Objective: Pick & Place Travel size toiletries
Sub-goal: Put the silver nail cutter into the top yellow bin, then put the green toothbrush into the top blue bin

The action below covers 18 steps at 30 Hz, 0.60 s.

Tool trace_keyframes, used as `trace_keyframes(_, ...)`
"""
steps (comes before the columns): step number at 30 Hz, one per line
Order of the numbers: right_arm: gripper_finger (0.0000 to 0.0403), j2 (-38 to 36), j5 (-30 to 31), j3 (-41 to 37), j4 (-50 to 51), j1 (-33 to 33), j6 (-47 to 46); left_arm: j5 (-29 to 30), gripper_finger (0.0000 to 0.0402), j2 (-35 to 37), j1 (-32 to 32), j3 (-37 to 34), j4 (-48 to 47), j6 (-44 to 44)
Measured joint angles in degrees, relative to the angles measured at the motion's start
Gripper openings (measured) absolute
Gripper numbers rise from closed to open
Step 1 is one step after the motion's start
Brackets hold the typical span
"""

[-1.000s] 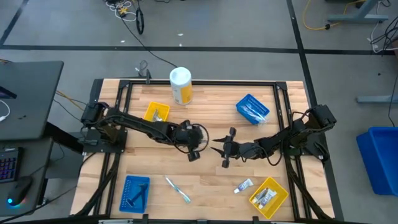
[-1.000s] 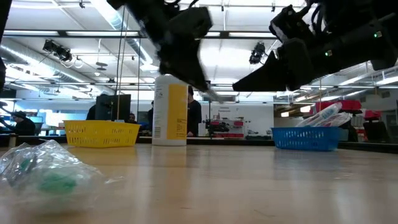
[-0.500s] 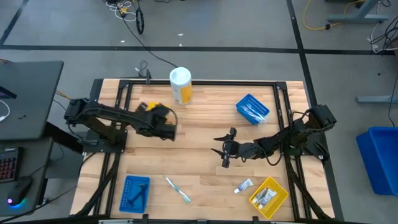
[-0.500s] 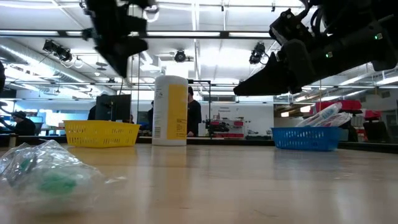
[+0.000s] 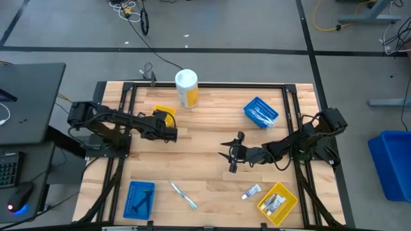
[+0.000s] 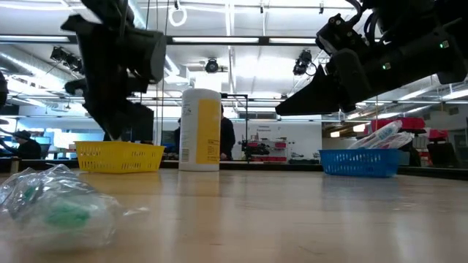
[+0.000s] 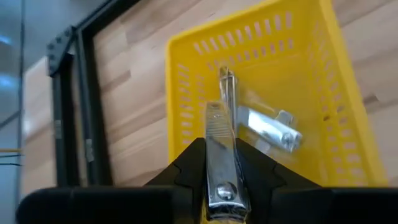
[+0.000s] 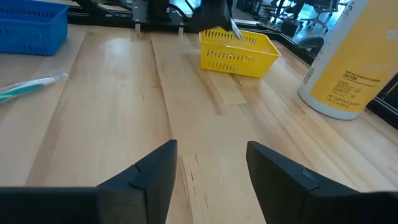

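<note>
My left gripper (image 5: 169, 130) hovers over the far-left yellow tray (image 5: 161, 114), shut on a silver nail clipper (image 7: 219, 149). Another metal clipper (image 7: 268, 129) lies on that tray's floor. My right gripper (image 5: 230, 156) hangs open above the middle of the table, touching nothing. A wrapped toothbrush (image 5: 183, 195) and a small white tube (image 5: 251, 191) lie flat on the near part of the table. More tubes sit in the near-right yellow tray (image 5: 277, 202). My left gripper pinches the nail clipper between its two fingers at the end with the round pin (image 7: 224, 190). The clipper lies along the fingers and sticks out ahead of them. It is lifted clear, and its free end (image 7: 225, 78) points down over the yellow tray.
A tall yellow canister with a white lid (image 5: 187, 88) stands at the far edge. A blue tray (image 5: 261, 112) sits far right and another blue tray (image 5: 138, 197) near left. Bare wood lies between the two grippers. A black frame (image 5: 205, 85) rims the table.
My left gripper has swung from the middle of the table toward the left and far edges, carrying the clipper, and now hangs lower over the far-left yellow tray. My right arm has kept still.
</note>
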<state>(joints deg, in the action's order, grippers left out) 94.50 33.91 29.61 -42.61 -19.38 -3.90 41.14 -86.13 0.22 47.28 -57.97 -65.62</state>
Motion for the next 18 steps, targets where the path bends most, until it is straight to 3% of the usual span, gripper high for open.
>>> trace_keyframes(7, 0.0194, 0.0, 0.0, 0.0, 0.0, 0.0, 0.0, -1.7, 0.0106, 0.0, 4.0, -4.1, 7.6, 5.2)
trace_keyframes(13, 0.0197, 0.0, -0.2, 0.0, 0.0, 0.0, 0.0, -2.5, 0.0145, 0.0, 4.8, -4.1, 7.9, 9.1)
trace_keyframes(18, 0.0211, -0.7, -4.0, 0.1, -2.5, 0.5, 3.0, -2.3, 0.0168, 0.0, 4.8, -3.8, 7.7, 11.2)
